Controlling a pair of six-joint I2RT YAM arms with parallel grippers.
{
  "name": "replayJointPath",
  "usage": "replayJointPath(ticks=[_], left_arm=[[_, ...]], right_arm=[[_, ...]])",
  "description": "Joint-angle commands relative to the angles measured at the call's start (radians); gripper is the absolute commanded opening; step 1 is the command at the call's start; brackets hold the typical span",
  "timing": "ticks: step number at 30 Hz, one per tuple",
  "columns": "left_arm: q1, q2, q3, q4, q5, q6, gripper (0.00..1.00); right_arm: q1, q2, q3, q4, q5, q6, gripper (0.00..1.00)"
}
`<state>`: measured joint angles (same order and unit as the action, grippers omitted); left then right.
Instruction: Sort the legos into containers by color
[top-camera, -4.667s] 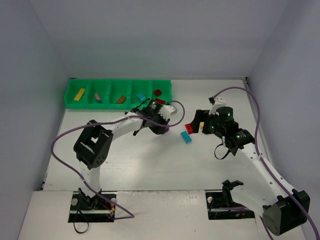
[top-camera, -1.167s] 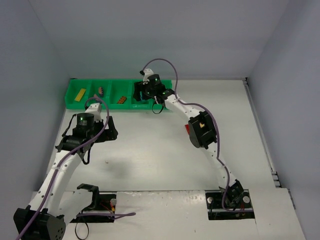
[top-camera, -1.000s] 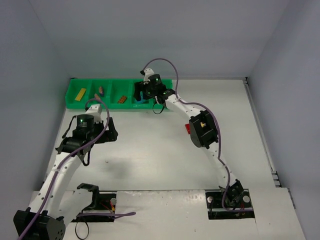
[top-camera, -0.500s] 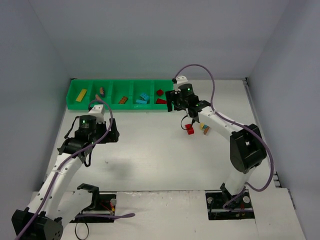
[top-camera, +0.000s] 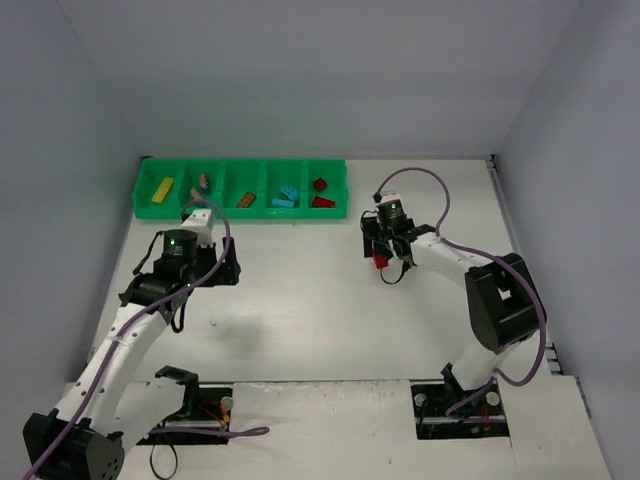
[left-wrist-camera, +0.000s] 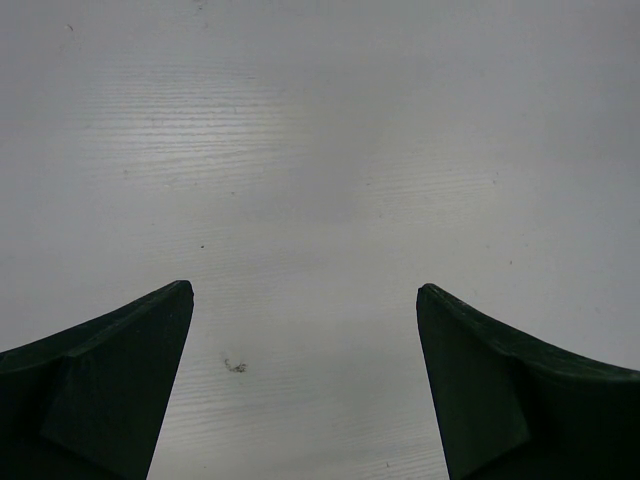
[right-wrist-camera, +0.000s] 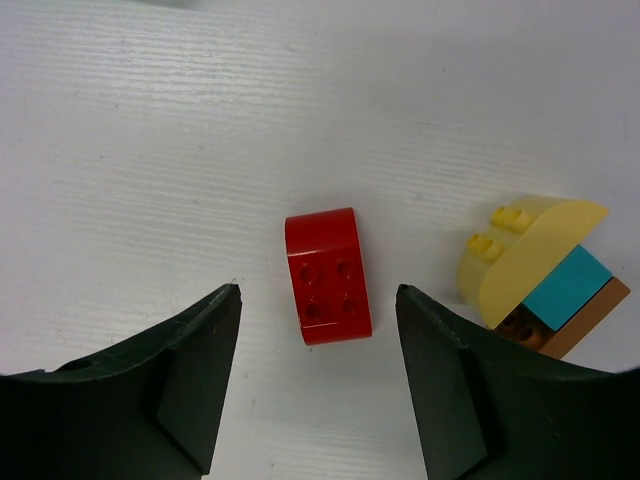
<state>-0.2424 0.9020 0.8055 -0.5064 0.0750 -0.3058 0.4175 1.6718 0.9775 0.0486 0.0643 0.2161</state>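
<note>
A white, wood-grained bench (top-camera: 300, 330) is enclosed by pale grey walls (top-camera: 300, 70). The green tray (top-camera: 262, 213) is set along the far edge, at the left corner. The red brick (right-wrist-camera: 327, 275) lies right of the bench's middle, framed untouched by the wide-spread right gripper (right-wrist-camera: 318, 300), near a yellow-cyan-brown cluster (right-wrist-camera: 535, 270). The left gripper (left-wrist-camera: 305, 290) is spread wide, nothing gripped.

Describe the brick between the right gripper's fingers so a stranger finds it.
From the green tray, go right to the right gripper. Between its open jaws lies a lone red brick, four studs up, one end rounded; the clump beside it is yellow, cyan and brown.
</note>
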Motion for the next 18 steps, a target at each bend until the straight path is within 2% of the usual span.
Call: replayJointPath(ticks=[1, 5, 12, 17, 18], left_arm=[[-0.009, 0.006, 0.015, 0.052, -0.011, 0.016, 0.86], [-0.009, 0.011, 0.015, 0.051, -0.011, 0.016, 0.86], [-0.009, 0.017, 0.018, 0.049, -0.009, 0.017, 0.86], [-0.009, 0.02, 0.02, 0.048, -0.009, 0.019, 0.86], [-0.009, 0.021, 0.02, 0.046, -0.009, 0.019, 0.86]], right_arm=[[-0.008, -0.011, -0.005, 0.011, 0.016, 0.039, 0.59], [-0.008, 0.034, -0.008, 0.011, 0.009, 0.04, 0.48], [-0.006, 0.092, 0.007, 0.014, 0.008, 0.037, 0.38], [0.013, 0.08, 0.033, 0.025, 0.005, 0.013, 0.12], [0.02, 0.075, 0.046, 0.028, 0.003, 0.005, 0.1]])
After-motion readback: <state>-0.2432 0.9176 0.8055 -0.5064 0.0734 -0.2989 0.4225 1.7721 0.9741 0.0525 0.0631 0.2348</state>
